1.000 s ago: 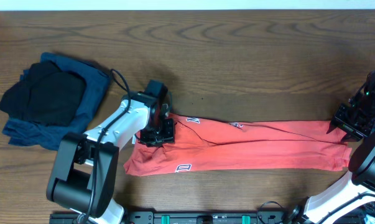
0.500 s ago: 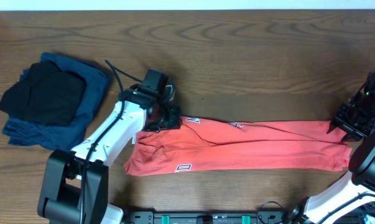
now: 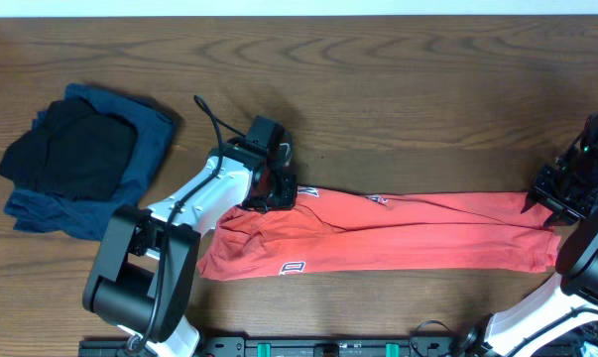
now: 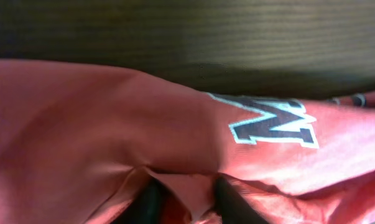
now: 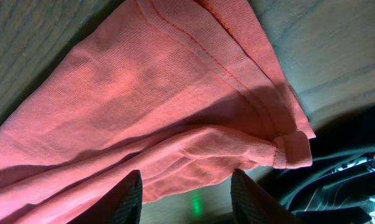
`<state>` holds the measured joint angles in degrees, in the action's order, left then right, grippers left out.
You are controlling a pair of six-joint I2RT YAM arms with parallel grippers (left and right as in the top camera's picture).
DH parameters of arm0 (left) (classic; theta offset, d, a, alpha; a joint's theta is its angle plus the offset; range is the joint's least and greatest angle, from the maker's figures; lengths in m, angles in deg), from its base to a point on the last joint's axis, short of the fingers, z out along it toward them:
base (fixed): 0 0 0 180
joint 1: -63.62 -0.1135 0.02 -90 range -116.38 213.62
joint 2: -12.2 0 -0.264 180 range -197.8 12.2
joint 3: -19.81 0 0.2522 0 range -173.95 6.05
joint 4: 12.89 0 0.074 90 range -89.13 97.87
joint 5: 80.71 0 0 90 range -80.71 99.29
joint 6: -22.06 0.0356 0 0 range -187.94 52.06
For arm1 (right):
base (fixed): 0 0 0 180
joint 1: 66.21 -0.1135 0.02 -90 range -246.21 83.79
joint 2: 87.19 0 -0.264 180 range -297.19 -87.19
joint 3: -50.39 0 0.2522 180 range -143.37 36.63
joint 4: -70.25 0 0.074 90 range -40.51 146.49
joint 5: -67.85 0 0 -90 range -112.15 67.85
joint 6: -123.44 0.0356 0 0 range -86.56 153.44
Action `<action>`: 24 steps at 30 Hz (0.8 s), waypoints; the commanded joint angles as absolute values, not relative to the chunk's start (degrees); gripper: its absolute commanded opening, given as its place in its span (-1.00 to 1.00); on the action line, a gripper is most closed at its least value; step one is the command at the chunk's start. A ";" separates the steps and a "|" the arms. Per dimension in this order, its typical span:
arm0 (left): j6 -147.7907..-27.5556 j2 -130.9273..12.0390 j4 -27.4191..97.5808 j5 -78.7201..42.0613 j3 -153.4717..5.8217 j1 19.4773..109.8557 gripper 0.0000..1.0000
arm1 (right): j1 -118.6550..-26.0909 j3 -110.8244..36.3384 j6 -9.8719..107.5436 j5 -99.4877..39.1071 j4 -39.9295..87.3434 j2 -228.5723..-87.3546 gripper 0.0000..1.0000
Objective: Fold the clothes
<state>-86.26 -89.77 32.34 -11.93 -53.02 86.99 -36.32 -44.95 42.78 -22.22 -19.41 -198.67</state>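
The coral-red T-shirt (image 3: 408,238) lies on the table as a long flat strip running left to right, with white lettering (image 4: 271,121) near its upper left edge. My left gripper (image 3: 274,190) is at that upper left edge. In the left wrist view its fingers (image 4: 187,202) are closing on a fold of the red cloth (image 4: 112,112). My right gripper (image 3: 548,203) is at the strip's right end. In the right wrist view its fingers (image 5: 184,193) are partly open over the hemmed edge of the shirt (image 5: 143,106).
A pile of black and navy garments (image 3: 80,159) sits at the left of the wooden table (image 3: 398,99). The right arm's base and cables lie close to the shirt's right end.
My left gripper has moved a little to the right and away from me at the shirt's upper left edge. The right arm has not moved.
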 commanded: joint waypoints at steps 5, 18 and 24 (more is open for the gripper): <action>-85.83 -87.21 32.29 -20.43 -53.78 87.23 -0.88 | -36.01 -45.65 41.91 -22.40 -19.58 -198.41 -0.10; -86.24 -75.06 30.61 -33.61 -53.76 97.48 -0.88 | -36.01 -45.65 41.91 -22.40 -19.38 -198.41 -0.11; -86.24 -75.72 26.24 -32.82 -53.76 106.99 -0.88 | -36.01 -45.65 41.89 -22.38 -19.43 -198.41 -0.10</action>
